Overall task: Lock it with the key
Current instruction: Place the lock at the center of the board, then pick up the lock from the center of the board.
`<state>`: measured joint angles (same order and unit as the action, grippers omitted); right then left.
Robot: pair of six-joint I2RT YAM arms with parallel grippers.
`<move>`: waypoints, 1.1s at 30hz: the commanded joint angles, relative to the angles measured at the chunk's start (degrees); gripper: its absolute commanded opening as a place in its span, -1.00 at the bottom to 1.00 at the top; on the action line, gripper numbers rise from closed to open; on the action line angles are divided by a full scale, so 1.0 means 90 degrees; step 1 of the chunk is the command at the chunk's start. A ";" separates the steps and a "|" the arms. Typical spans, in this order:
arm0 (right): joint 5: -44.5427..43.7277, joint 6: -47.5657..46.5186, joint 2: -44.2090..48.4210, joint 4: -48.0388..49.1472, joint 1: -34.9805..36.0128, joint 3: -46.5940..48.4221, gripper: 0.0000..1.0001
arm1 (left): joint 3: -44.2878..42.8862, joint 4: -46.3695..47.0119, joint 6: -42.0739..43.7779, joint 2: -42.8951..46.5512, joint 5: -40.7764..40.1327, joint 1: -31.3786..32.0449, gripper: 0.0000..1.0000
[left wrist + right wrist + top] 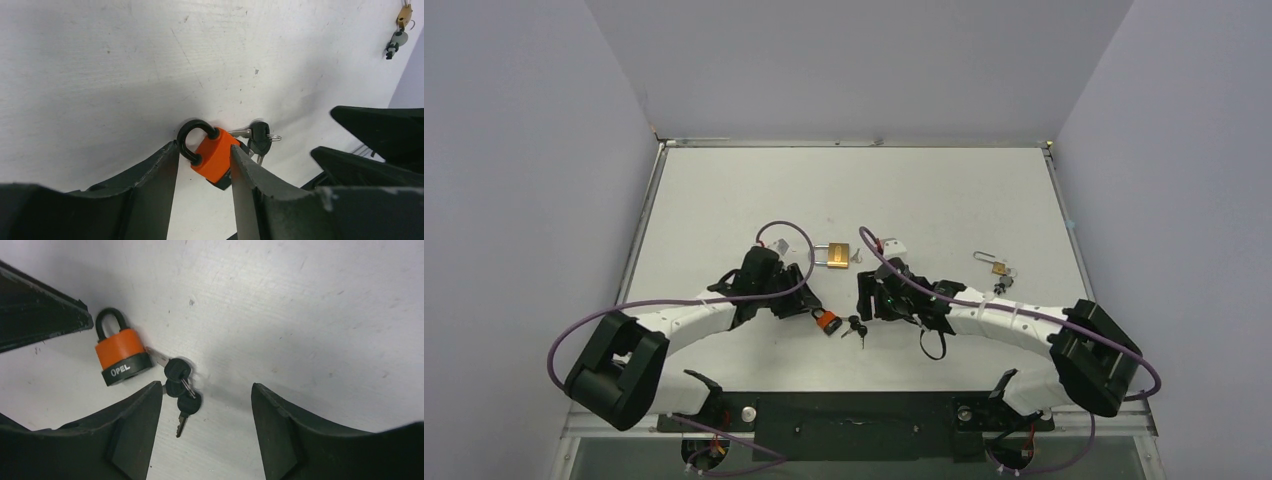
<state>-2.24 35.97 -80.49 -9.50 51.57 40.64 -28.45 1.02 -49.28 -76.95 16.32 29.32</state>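
You're letting go and backing away from the padlock. Your left gripper (202,150) is spread and is just above the orange padlock (120,357), which lies flat on the table (300,315). One finger is just clear of the body and the other just beside the black shackle, so nothing is pinched now. Your right gripper (206,387) is spread wide and holds nothing. The bunch of keys (177,372) lies just ahead of its inner finger, with one blade lying against the padlock's side. I cannot tell if the shackle is latched. Next, I judge, move both grippers away and leave the padlock and keys on the table.
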 commanded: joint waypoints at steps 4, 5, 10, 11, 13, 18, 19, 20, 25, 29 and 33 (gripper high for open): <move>-0.1550 0.0281 0.0786 -0.0948 -0.0529 0.0678 0.28 | -0.1169 -0.1604 0.0806 0.0723 -0.1288 0.0374 -0.13; -0.1632 0.0315 0.0869 -0.1133 -0.0765 0.0699 0.28 | -0.1320 -0.1699 0.0887 0.0759 -0.1350 0.0399 -0.12; -0.1939 0.0503 0.1254 -0.1562 -0.1988 0.0653 0.28 | -0.1698 -0.1962 0.1079 0.1137 -0.1259 0.0456 -0.04; -0.1988 0.0505 0.1342 -0.1640 -0.2140 0.0639 0.28 | -0.1787 -0.1960 0.1115 0.1181 -0.1184 0.0459 -0.03; -0.2123 0.0476 0.1422 -0.1716 -0.2604 0.0585 0.28 | -0.1902 -0.1938 0.1148 0.1291 -0.0965 0.0468 -0.01; -0.2217 0.0408 0.1365 -0.1480 -0.3795 0.0371 0.25 | -0.2135 -0.1924 0.1226 0.1505 -0.0535 0.0480 0.05; -0.2198 0.0393 0.1350 -0.1394 -0.4031 0.0335 0.25 | -0.2158 -0.1935 0.1246 0.1554 -0.0458 0.0474 0.06; -0.2156 0.0381 0.1271 -0.1178 -0.4148 0.0252 0.25 | -0.2190 -0.1927 0.1256 0.1580 -0.0413 0.0473 0.06; -0.1352 0.0365 0.0639 -0.0545 -0.5225 0.0133 0.24 | -0.2266 -0.1899 0.1288 0.1751 -0.0160 0.0476 0.08; -0.0822 0.0347 0.0160 0.0065 -0.5916 0.0043 0.24 | -0.2229 -0.1873 0.1260 0.1939 -0.0094 0.0481 0.10; -0.0774 0.0212 -0.0423 0.0124 -0.6177 0.0376 0.23 | -0.2161 -0.1871 0.1225 0.2063 -0.0069 0.0478 0.17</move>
<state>-11.75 39.31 -81.41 -12.99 -2.33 41.43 -45.98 -16.58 -38.68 -60.40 14.20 33.34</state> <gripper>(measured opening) 0.619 0.572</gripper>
